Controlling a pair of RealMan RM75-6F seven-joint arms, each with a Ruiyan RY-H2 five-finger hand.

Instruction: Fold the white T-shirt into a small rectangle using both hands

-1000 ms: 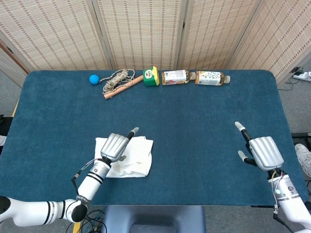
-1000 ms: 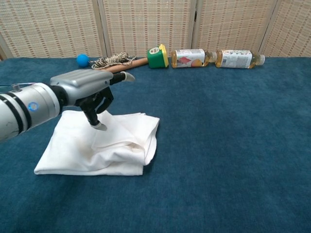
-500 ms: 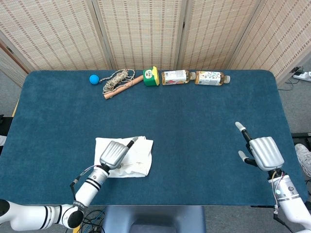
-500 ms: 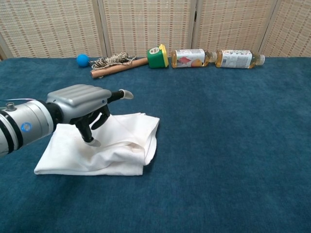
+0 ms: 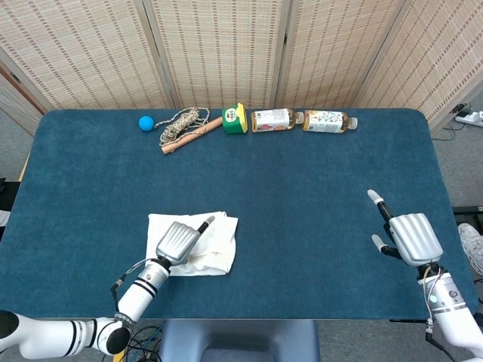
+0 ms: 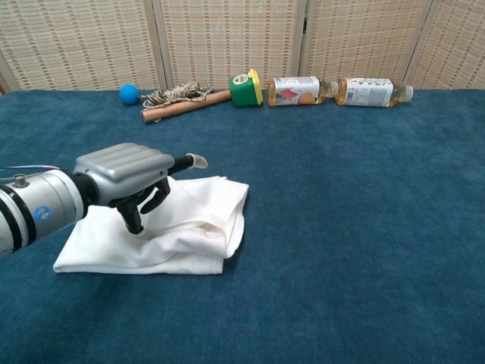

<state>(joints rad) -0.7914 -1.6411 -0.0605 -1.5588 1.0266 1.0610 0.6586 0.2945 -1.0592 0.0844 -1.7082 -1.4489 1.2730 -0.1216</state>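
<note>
In the lower left of the head view our left hand [image 5: 178, 240] sits over the white T-shirt [image 5: 216, 243], already a small, lumpy bundle on the blue counter [image 5: 302, 188]. Its fingers curl downward onto the cloth; we cannot tell whether they pinch it. Our right hand [image 5: 411, 237] hovers at lower right, fingers apart and empty, well apart from the shirt. If fabric snags on a finger, lifting could drag the loose layers open.
</note>
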